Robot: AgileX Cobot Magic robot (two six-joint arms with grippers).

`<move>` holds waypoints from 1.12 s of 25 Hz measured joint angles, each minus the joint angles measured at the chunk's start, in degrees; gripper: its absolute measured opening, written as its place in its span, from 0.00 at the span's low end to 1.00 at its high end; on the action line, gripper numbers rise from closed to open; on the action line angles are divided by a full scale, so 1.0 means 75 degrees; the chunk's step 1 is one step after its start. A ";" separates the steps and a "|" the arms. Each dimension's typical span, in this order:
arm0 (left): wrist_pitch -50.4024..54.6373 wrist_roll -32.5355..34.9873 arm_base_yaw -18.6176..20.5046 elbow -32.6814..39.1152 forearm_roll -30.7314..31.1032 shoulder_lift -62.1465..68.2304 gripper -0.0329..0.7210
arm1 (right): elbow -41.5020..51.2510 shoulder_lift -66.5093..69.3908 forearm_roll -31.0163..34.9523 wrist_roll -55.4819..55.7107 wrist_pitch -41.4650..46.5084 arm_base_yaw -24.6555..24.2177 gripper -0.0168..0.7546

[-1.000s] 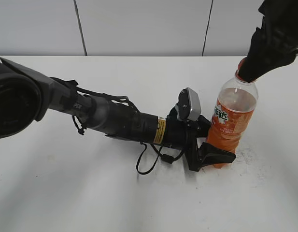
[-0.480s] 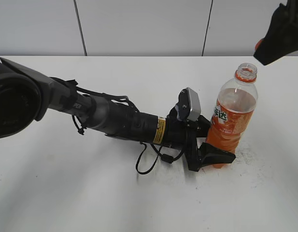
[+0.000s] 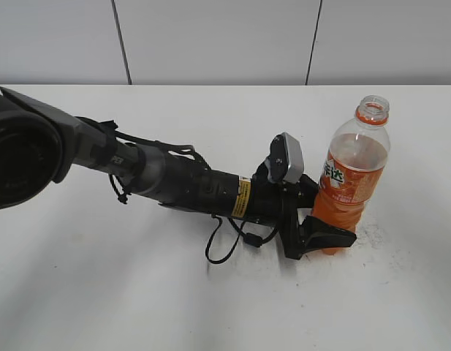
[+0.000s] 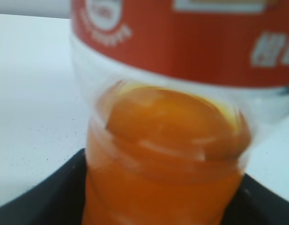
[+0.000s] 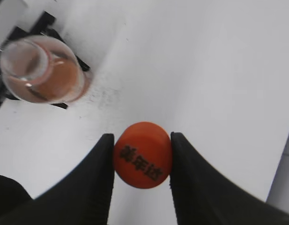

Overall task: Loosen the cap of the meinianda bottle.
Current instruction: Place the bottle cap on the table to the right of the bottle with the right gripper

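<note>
The cap [image 5: 142,154] is off the meinianda bottle [image 3: 352,175]: a second ago the right arm covered the bottle's mouth, half a second ago it had lifted toward the upper right with the neck already bare, and now it has left the exterior view altogether. In the right wrist view the right gripper [image 5: 141,157] pinches the orange cap between its two dark fingers, printed top facing the camera, high above the table [image 3: 137,292], with the open bottle mouth visible below at the upper left. The bottle stands upright at the right side of the table, its threaded neck and orange ring exposed. The left gripper [image 3: 321,232] clamps the bottle's lower body, fingers on either side of the ribbed base, as the left wrist view confirms from very close. The loosening looks more than done, since the cap is fully removed and carried away; what remains, if anything, is probably setting it down.
</note>
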 joint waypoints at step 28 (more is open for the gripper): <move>-0.0015 0.0000 0.0000 0.0000 0.0053 0.0000 0.77 | 0.5772 0.1786 -0.0182 0.3449 -0.7310 -0.1634 0.37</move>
